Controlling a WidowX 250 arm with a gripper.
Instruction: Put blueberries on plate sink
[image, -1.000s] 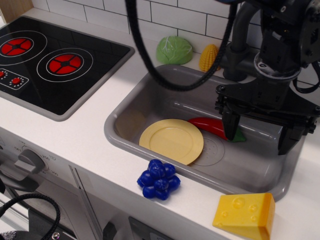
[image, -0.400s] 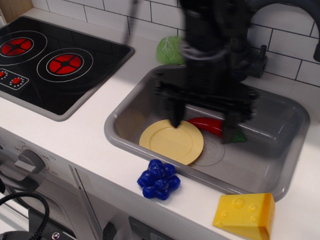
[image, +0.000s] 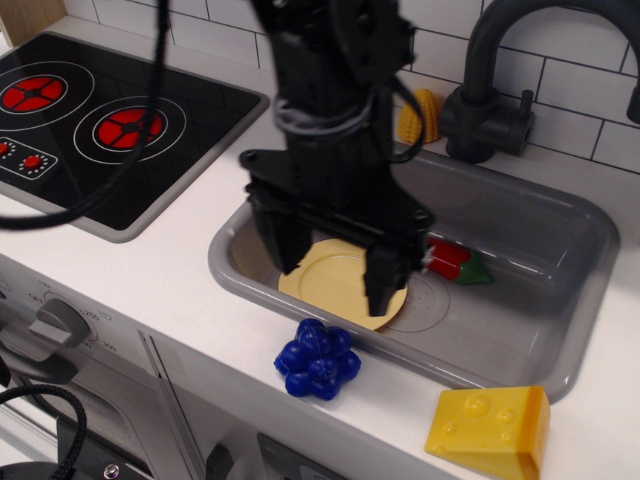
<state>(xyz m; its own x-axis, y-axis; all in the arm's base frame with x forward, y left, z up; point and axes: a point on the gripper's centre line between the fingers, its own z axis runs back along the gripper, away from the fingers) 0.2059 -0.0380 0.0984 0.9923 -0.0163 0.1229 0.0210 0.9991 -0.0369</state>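
The blueberries (image: 318, 358), a glossy deep-blue cluster, lie on the white counter just in front of the sink's front rim. The pale-yellow plate (image: 335, 285) lies flat in the left part of the grey sink (image: 540, 330). My black gripper (image: 335, 275) hangs open and empty over the plate, its two fingers wide apart, one finger (image: 290, 245) at the plate's left and the other (image: 383, 285) at its right. It is above and just behind the blueberries, not touching them. The arm hides part of the plate.
A red pepper with a green stem (image: 458, 262) lies in the sink beside the plate. A yellow cheese wedge (image: 490, 430) sits on the counter at the front right. A corn cob (image: 420, 115) and a dark faucet (image: 490, 100) stand behind the sink. A black stove (image: 90, 120) lies to the left.
The gripper has swept left across the sink, from over its right side to over the plate, and come nearer the blueberries. It stays open. The blueberries have not moved.
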